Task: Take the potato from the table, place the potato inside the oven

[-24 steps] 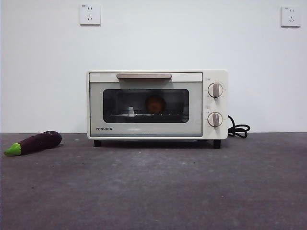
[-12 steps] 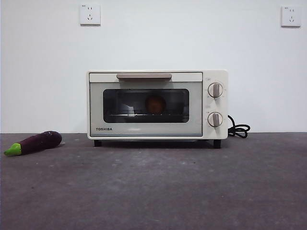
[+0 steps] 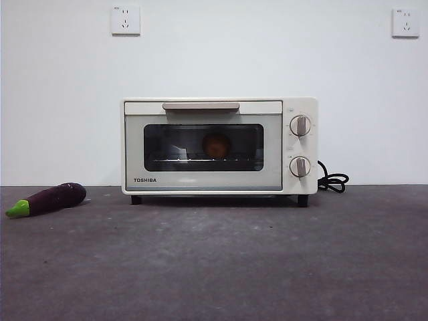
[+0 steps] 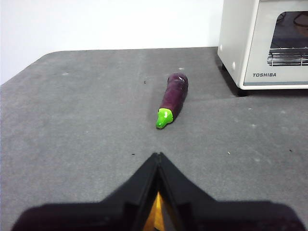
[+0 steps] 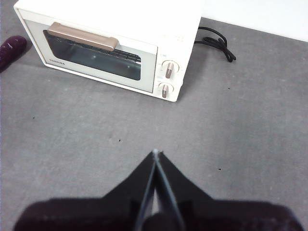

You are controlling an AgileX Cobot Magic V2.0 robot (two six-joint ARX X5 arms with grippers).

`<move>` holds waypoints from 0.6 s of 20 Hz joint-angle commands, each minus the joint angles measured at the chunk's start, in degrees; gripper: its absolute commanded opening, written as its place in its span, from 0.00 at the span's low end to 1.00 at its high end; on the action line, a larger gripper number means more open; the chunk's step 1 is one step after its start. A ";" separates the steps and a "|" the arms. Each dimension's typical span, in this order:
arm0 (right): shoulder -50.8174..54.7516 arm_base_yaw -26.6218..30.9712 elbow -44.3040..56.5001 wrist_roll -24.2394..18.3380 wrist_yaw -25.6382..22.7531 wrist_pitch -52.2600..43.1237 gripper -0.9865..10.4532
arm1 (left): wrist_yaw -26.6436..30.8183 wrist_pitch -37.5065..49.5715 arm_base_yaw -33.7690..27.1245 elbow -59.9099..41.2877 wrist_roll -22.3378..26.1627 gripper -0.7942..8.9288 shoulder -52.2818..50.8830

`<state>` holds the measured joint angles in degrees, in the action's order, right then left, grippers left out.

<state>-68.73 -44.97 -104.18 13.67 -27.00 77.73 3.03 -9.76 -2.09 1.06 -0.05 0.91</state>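
The orange-brown potato [image 3: 217,145] rests on the wire rack inside the cream-white oven [image 3: 219,147], seen through the dark glass of its closed door. The oven stands at the back of the dark grey table [image 3: 214,261]. My left gripper [image 4: 157,156] is shut with nothing in it, held above the table short of the eggplant, and the oven's corner [image 4: 262,43] shows to one side. High over the table in front of the oven [image 5: 108,45], my right gripper [image 5: 155,153] is also shut and empty. Neither arm shows in the front view.
A purple eggplant [image 3: 48,199] with a green stem lies on the table left of the oven, also in the left wrist view [image 4: 173,98]. A black cord [image 3: 332,180] coils behind the oven's right side. Two wall sockets sit on the white wall.
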 commanded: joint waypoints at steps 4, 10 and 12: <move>-0.13 0.00 0.20 -1.46 -0.15 1.16 0.09 | -0.13 0.44 -0.09 -0.59 -0.28 0.08 0.00; -0.48 0.11 0.20 -2.78 -8.04 -7.34 0.09 | -0.13 0.42 -0.09 -0.59 -0.28 0.08 0.00; -0.66 1.64 0.35 -2.78 -9.53 -12.37 0.09 | -0.15 0.42 -0.09 -0.59 -0.28 0.08 0.02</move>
<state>-69.10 -43.99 -104.18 11.29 -35.86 67.90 3.03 -9.76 -2.09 1.06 -0.05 0.91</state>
